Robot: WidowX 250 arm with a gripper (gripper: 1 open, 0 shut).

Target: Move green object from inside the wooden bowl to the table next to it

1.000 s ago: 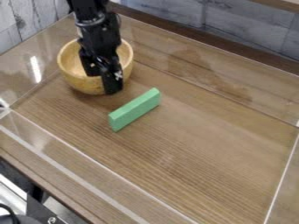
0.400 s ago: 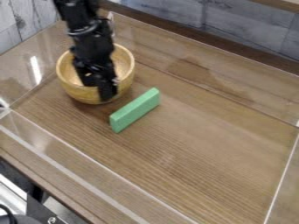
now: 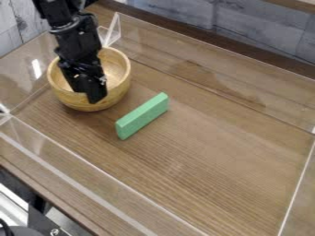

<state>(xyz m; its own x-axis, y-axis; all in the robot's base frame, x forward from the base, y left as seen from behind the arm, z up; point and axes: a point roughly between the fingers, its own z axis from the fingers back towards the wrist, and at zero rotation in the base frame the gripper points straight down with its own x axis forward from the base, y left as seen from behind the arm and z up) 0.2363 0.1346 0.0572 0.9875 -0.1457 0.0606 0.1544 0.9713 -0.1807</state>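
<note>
"Green block (image 3: 143,114) is nearest us, see? It's lying flat on the table (image 3: 227,147), on a slant, clear of everything."

"So it's out of the bowl?"

"Looks that way. It sits just beside the wooden bowl (image 3: 64,96), not touching it, with bare wood grain all round. I'd say the job asked for is as good as done, judging by where it lies."

"Then why is the arm down in the bowl?"

"Good question. The black gripper (image 3: 90,89) points nearly straight down, and its tips are low at the bowl's near side, right by the rim. From here I can't say whether they're inside the hollow or straddling the rim."

"Is it holding anything?"

"Can't tell. The fingers are dark against each other, and I can't make out how wide they stand. Nothing green is between them, that much is plain."

"Risky?"

"If it has caught the rim, lifting could drag or tip the bowl towards the block. The clear walls (image 3: 185,51) further back would stop anything from sliding off."
</note>
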